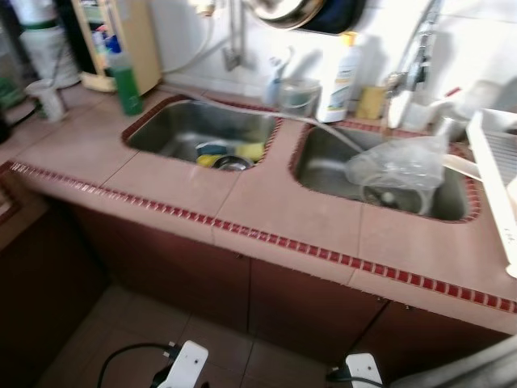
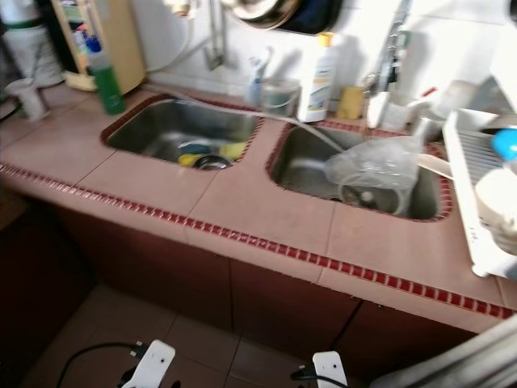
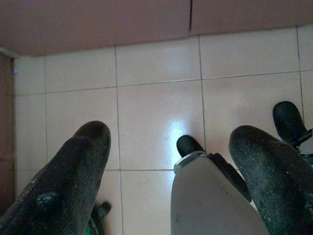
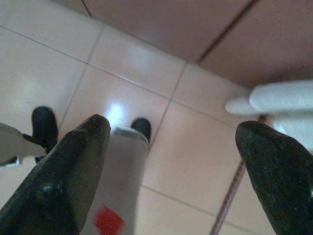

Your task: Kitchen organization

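A pink-tiled counter (image 1: 266, 202) with a red trim holds two steel sinks. The left sink (image 1: 178, 129) contains a yellow sponge (image 1: 250, 151) and a small metal bowl (image 1: 233, 163). In the right sink (image 1: 323, 174) lie a clear plastic bag (image 1: 396, 164) and a grey hose (image 1: 323, 125). Both arms hang low over the floor. My left gripper (image 3: 168, 142) is open above beige tiles, and my right gripper (image 4: 173, 132) is open too, with nothing between the fingers.
A green bottle (image 1: 125, 77) stands left of the sinks, a white bottle (image 1: 339, 81) and a clear cup (image 1: 299, 95) behind them. A white dish rack (image 2: 477, 186) with dishes sits at the right. Dark cabinet doors (image 1: 242, 283) run below. My feet (image 1: 187, 365) stand on the floor.
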You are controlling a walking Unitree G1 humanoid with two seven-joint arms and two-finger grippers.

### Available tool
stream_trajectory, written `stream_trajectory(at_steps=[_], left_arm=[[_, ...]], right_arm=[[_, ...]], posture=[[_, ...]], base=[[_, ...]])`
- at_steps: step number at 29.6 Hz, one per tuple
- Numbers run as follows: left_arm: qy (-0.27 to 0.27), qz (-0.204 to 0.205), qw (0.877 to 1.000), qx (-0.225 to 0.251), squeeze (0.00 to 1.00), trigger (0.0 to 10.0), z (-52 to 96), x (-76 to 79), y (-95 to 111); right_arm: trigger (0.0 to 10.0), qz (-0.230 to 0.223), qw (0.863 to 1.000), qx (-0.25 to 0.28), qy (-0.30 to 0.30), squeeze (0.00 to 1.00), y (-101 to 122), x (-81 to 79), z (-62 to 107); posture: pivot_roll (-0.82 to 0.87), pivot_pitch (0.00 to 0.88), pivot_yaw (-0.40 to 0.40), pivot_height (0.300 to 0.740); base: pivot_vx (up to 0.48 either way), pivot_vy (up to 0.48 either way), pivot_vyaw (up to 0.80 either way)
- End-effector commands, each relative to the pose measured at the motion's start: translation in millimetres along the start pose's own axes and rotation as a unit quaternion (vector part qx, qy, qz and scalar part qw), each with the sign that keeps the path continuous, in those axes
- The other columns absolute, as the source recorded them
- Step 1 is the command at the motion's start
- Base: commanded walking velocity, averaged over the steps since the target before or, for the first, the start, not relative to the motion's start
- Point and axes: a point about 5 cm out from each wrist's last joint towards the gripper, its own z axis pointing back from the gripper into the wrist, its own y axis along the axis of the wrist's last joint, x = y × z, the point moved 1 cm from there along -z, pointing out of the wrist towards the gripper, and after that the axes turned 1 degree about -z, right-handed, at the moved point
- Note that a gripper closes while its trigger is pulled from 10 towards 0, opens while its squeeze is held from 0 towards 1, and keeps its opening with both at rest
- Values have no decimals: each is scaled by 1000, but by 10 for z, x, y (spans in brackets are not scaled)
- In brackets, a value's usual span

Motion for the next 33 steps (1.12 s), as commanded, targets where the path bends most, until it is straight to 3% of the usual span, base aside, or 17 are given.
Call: stream_trajectory(at_steps=[1,12,33], left_arm=[[5,6,1000,-6,0,10000,4,-13,-26],[7,5,1000,-16,0,10000,13,-24,-80],[10,13,999,-28,0,10000,27,-31,-144]], right_arm=[[10000,2,1000,-6,-6,0,-24,28,5],[10000,9,1000,-25,-8,0,-118,70,26],[10000,-5,999,-34,-13,0,-190,120,48]], posture=[[-92,0,-3,740],[-82,0,-10,740],[-76,0,-12,728]], base=[[0,0,-750],[0,0,-539],[0,-302,-514]])
